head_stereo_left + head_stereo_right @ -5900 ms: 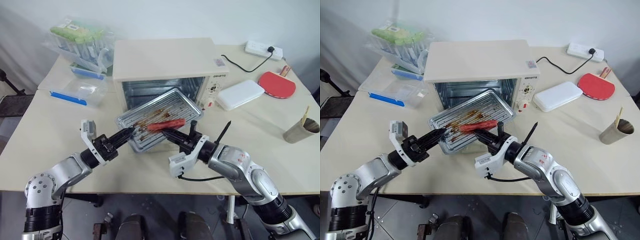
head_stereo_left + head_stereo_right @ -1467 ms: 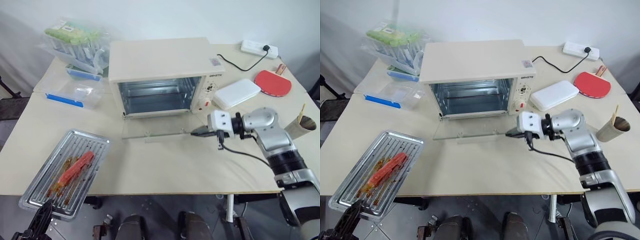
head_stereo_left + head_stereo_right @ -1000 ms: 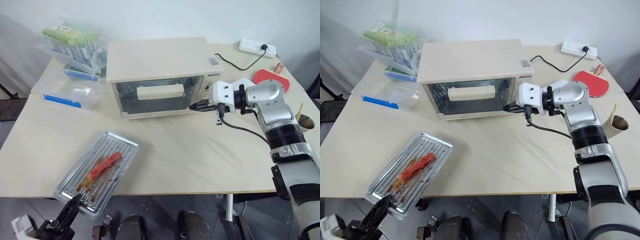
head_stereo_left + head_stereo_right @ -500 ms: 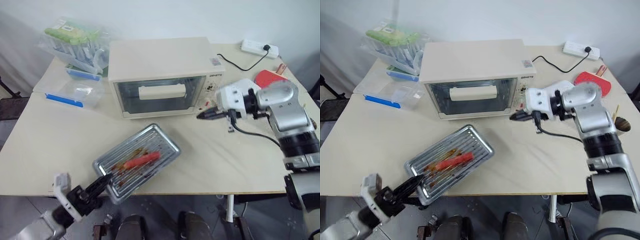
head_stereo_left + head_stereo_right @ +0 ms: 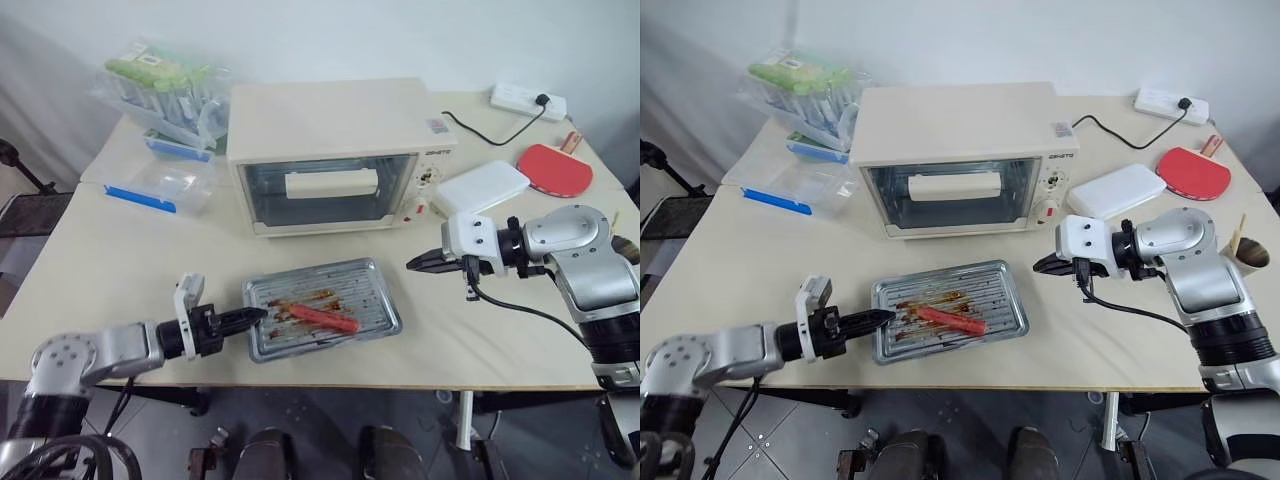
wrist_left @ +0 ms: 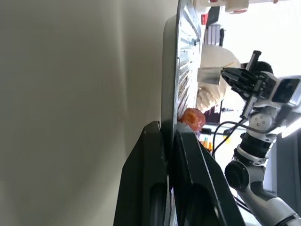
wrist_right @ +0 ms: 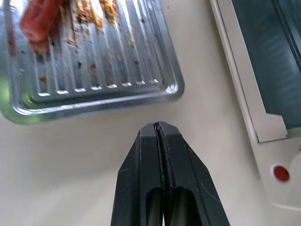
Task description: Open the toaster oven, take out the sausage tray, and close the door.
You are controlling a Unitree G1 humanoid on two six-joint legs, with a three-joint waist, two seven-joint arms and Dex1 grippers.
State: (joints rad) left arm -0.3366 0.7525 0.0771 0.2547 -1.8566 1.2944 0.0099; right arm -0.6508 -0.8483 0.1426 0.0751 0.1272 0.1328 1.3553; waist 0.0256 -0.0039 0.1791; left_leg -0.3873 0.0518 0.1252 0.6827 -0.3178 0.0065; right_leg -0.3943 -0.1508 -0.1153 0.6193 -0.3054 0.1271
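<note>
Gripping the sausage tray by its left short edge with left hand, long axis crosswise on counter before shut toaster oven; right hand pressed together, empty.

Head stereo pair looks down over table; wrist cameras close, both catching sausage tray.
</note>
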